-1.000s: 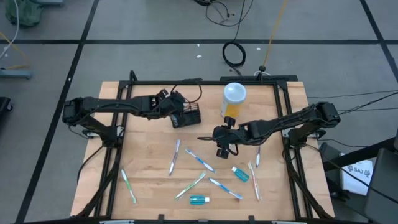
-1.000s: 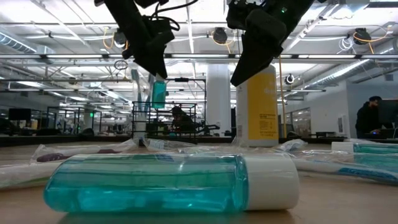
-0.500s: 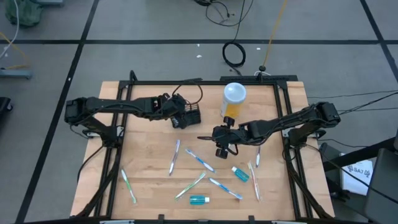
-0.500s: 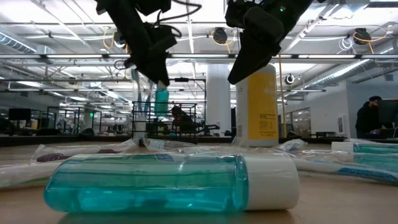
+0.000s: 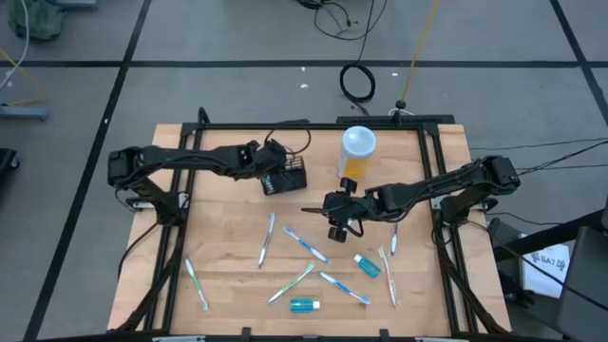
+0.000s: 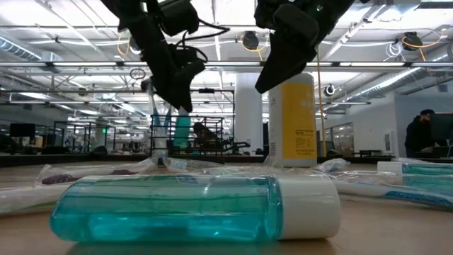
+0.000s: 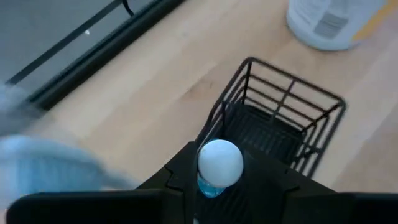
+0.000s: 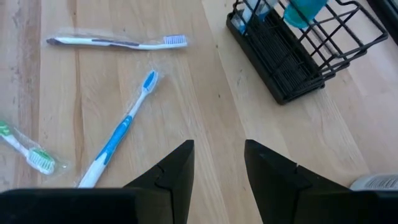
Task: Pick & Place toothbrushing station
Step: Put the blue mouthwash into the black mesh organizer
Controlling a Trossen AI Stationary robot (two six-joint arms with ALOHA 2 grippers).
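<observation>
Wooden table (image 5: pixel 228 275) — left pincer (image 7: pixel 214 186) hides most of bottle (image 7: pixel 219 163).

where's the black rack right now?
In the high view the black rack stands on the table's far left-centre, just left of the white-lidded container. The left end effector sits right at it, holding a small teal bottle.

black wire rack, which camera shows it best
The right wrist view: the black wire rack shows nearly whole on the wood, with teal items inside. The left wrist view looks down into it past a white-capped bottle in the left gripper. The high view shows it small; the low view distant.
</observation>
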